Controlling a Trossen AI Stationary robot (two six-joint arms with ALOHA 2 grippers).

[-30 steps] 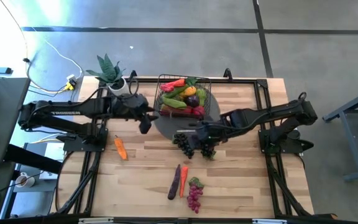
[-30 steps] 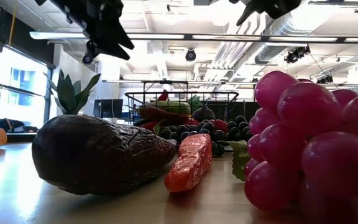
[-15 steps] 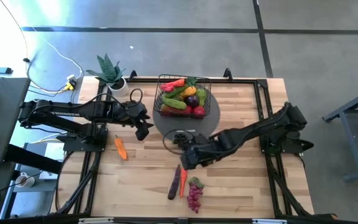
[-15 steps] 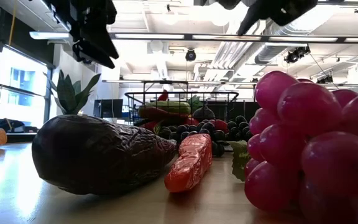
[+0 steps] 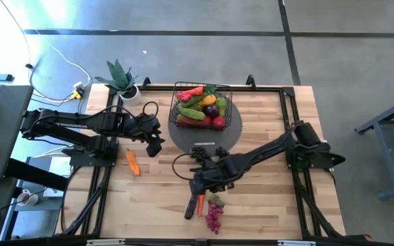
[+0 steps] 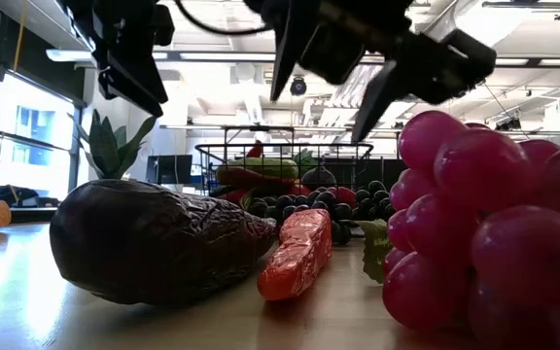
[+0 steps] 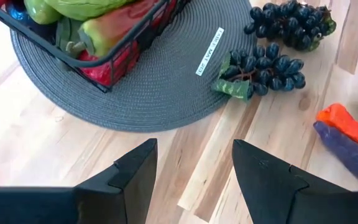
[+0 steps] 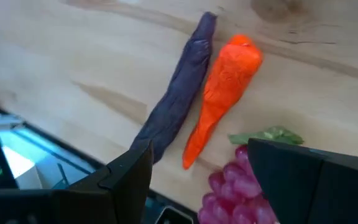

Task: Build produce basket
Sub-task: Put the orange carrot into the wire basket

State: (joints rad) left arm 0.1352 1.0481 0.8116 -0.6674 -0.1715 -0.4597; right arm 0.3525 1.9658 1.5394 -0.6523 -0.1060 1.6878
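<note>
My table point(image 5: 265, 198) is pale wood planks with visible grain. The basket point(image 5: 202, 104) is thin black wire mesh on a grey woven mat point(image 7: 160, 81) with a ribbed texture. The pink grapes point(image 6: 494, 233) shine glossy and smooth; the eggplant point(image 6: 158, 243) looks dull and wrinkled, the carrot point(image 8: 224, 93) matt orange.

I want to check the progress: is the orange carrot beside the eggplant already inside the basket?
No, the orange carrot lies on the bare wooden table beside the eggplant, below the open right gripper.
</note>
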